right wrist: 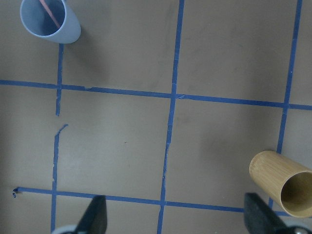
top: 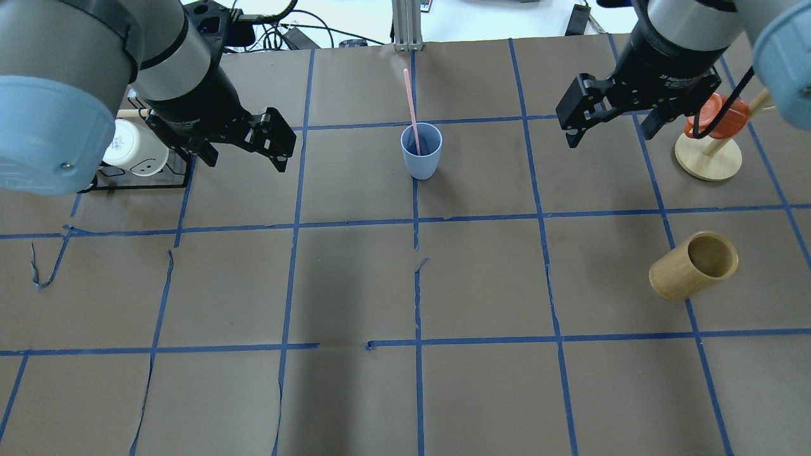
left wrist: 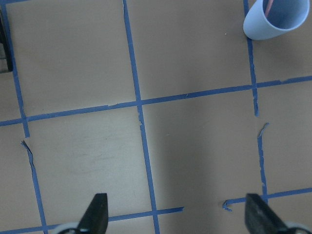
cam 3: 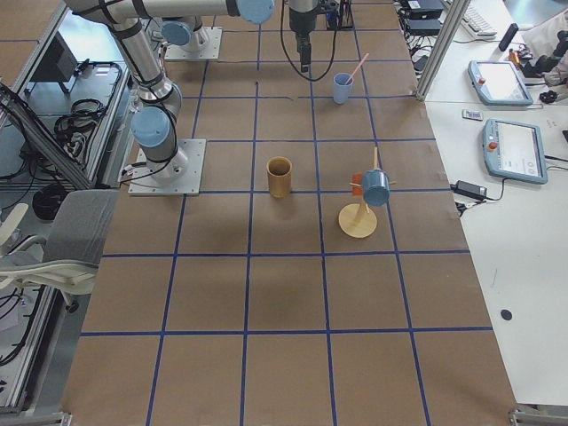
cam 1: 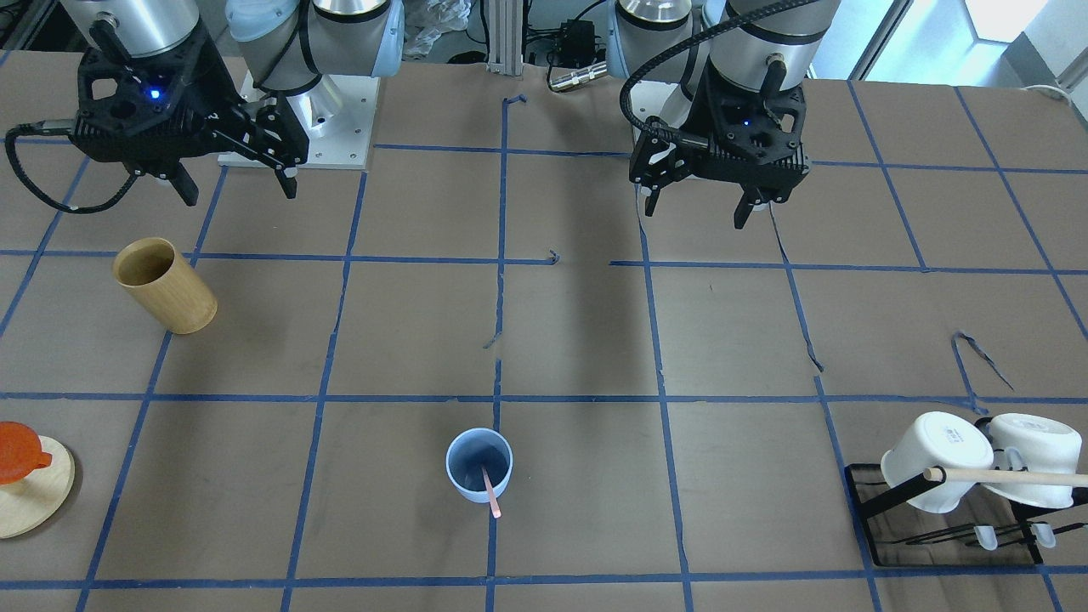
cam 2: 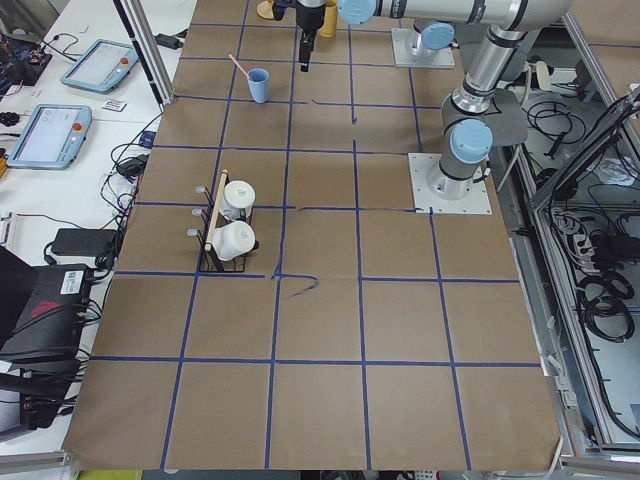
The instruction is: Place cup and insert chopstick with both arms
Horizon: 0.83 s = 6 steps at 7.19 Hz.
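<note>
The light-blue cup point(cam 1: 478, 463) stands upright on the centre tape line, far from the robot's base; it also shows in the overhead view point(top: 421, 155) and in both wrist views point(left wrist: 273, 22) point(right wrist: 53, 24). One pale-pink chopstick point(cam 1: 491, 497) point(top: 410, 101) stands in it, leaning over the rim away from the robot. My left gripper point(cam 1: 697, 212) point(top: 244, 158) point(left wrist: 178, 214) is open and empty, raised well to the cup's left. My right gripper point(cam 1: 240, 195) point(top: 609, 136) point(right wrist: 176, 214) is open and empty, raised well to the cup's right.
A tan wooden cylinder point(cam 1: 166, 285) point(top: 694, 266) stands on the robot's right side. A wooden stand point(cam 1: 34, 501) point(top: 709, 158) with an orange cup is at the far right. A black rack point(cam 1: 867, 510) with white mugs point(top: 136, 152) is at the far left.
</note>
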Each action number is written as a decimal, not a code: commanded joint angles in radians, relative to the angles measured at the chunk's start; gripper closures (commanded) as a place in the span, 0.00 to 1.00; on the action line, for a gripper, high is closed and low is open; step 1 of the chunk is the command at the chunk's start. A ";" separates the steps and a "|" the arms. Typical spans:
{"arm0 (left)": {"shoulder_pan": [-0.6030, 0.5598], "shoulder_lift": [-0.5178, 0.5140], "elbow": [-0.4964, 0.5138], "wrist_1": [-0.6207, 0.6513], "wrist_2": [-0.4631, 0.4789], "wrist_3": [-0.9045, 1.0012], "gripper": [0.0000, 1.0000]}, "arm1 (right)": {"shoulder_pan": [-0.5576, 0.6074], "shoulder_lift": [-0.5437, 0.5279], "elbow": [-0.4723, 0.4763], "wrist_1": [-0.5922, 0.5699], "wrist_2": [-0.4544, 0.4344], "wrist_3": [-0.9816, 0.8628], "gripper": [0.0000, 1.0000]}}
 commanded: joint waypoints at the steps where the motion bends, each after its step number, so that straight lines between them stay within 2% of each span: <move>1: -0.001 0.000 0.000 0.000 0.000 0.000 0.00 | -0.004 -0.007 0.007 -0.008 -0.015 -0.003 0.00; 3: -0.001 0.000 0.000 0.000 0.000 0.000 0.00 | -0.004 -0.014 0.007 -0.148 -0.001 -0.014 0.00; 5: -0.001 0.000 0.000 0.000 0.000 0.000 0.00 | -0.004 -0.014 0.026 -0.074 -0.013 -0.014 0.00; 6: -0.001 0.000 0.000 0.000 0.000 0.000 0.00 | -0.004 -0.011 0.026 -0.074 -0.015 -0.014 0.00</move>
